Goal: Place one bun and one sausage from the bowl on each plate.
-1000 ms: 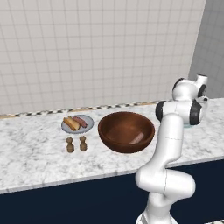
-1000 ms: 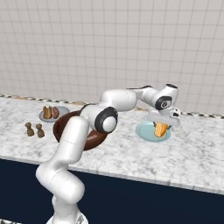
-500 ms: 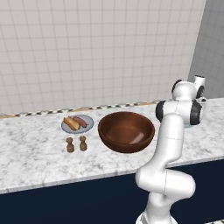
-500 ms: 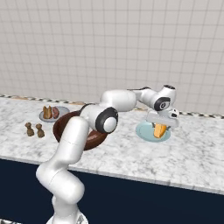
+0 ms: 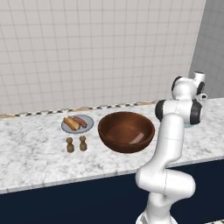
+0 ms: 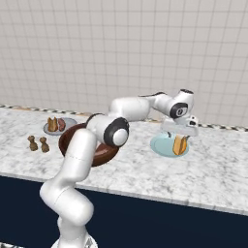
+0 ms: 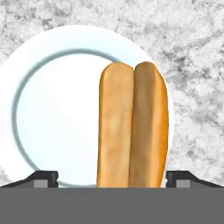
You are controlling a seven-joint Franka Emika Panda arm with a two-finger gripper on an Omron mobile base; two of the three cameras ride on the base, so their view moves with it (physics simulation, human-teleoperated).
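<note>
The fingers (image 7: 112, 178) have just spread wide, releasing the bun (image 7: 132, 127) onto the teal plate (image 7: 52, 131) (its sausage is yet to come).

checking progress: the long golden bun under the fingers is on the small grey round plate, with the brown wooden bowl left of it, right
Not quite: the long golden bun lies on the small pale teal round plate, as the hand view shows. The small grey round plate sits left of the brown wooden bowl.

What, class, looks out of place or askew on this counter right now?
The bun stands tilted up on the pale teal plate between the gripper's open fingers rather than lying flat. One sausage remains in the bowl. Nothing spilled.
</note>
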